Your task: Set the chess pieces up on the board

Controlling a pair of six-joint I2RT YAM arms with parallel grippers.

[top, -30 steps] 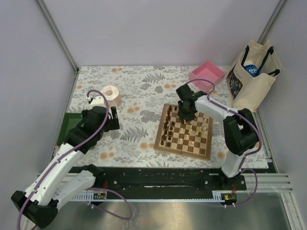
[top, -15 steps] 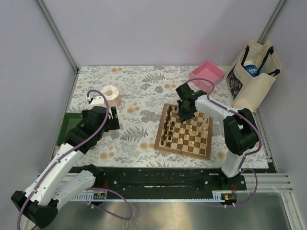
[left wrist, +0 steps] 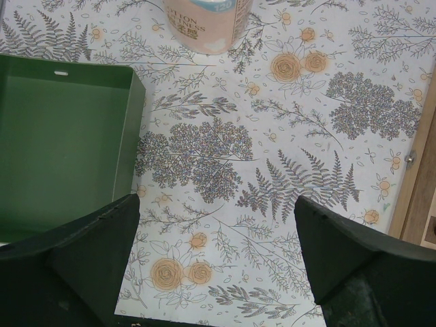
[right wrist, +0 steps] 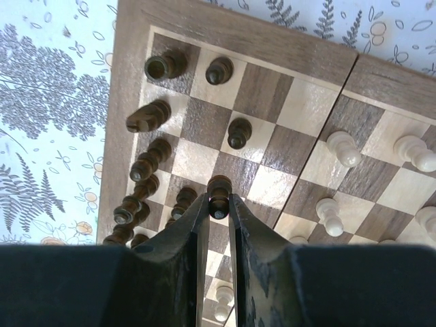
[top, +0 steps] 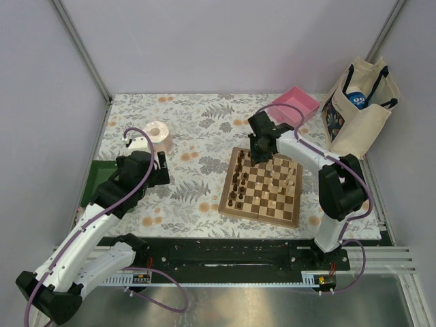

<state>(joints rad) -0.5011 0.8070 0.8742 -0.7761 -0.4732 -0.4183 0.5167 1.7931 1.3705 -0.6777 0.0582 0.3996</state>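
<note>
Right wrist view: your right jaws are closed narrow on one dark pawn [right wrist: 219,193], gripped near its head, over the board [right wrist: 124,102] on its dark-piece side, a short way in from the border. Cannot tell whether the pawn is clear of its square. Other dark pieces [right wrist: 151,114] stand in a line along that border, w/ a few more just inboard. Pale pieces [right wrist: 343,148] occupy the opp. half of the board.

Left wrist view: your left jaws stand wide apart, nothing between them, above the floral counter [left wrist: 225,157] beside the board's edge. A green tray [left wrist: 61,136] and a pink roll [left wrist: 208,24] lie on the counter, further from the board.

Top external view: a pink tray [top: 294,105] sits beyond the board's far side.
</note>
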